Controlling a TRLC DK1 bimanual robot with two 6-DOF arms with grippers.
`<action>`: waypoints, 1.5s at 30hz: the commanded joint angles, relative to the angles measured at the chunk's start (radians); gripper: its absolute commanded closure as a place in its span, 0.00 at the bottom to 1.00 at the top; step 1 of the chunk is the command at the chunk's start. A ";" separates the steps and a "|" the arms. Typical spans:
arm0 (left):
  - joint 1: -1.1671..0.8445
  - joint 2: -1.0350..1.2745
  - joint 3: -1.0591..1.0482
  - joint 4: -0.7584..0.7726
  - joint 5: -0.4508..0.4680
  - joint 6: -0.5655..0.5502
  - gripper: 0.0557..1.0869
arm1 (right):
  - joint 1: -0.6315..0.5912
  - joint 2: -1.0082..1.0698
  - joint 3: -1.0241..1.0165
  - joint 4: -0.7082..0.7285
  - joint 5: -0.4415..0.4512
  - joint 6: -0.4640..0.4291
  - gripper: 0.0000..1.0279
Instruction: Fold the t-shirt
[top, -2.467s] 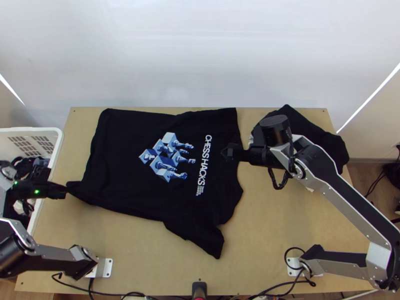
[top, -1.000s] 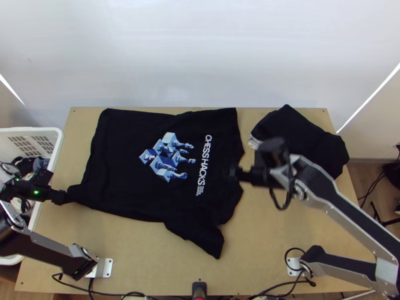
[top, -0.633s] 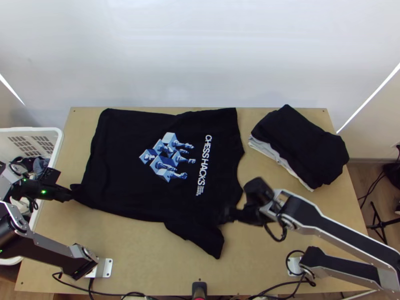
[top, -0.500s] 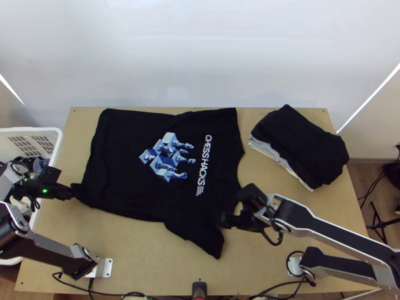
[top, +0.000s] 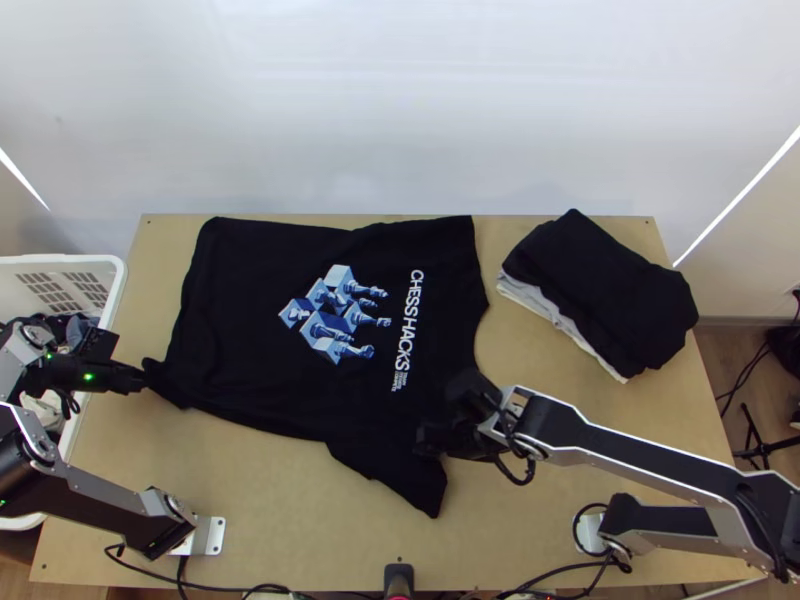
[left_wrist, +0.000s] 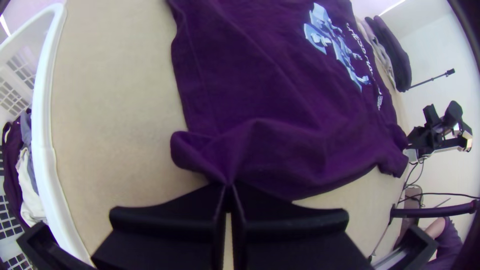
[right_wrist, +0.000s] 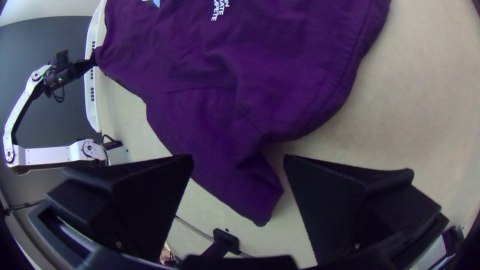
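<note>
Mostly spread, print up, the shirt (top: 260, 320) lies on the tabletop (top: 270, 500), its collar end towards 3 o'clock in the top view. The left tool (top: 143, 383) is closed on its gathered hem corner, between 8 and 9 o'clock. The right tool (top: 425, 438) stands wide open, holding nothing, by the sleeve (top: 405, 475) at 5 o'clock. A clothes pile (top: 605, 290) sits at the tabletop's 2 o'clock.

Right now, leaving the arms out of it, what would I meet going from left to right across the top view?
White basket → black t-shirt → stack of folded clothes.
</note>
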 joint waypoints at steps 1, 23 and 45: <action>-0.005 0.004 0.009 0.010 0.002 -0.014 0.96 | -0.004 0.033 0.000 0.025 0.001 0.014 0.48; -0.135 -0.183 0.123 0.150 0.104 -0.674 0.96 | -0.335 -0.143 0.225 0.171 0.231 -0.225 0.97; -0.511 -0.235 0.512 0.492 -0.198 -1.314 0.97 | -0.530 -0.030 0.451 0.712 0.325 -0.653 0.97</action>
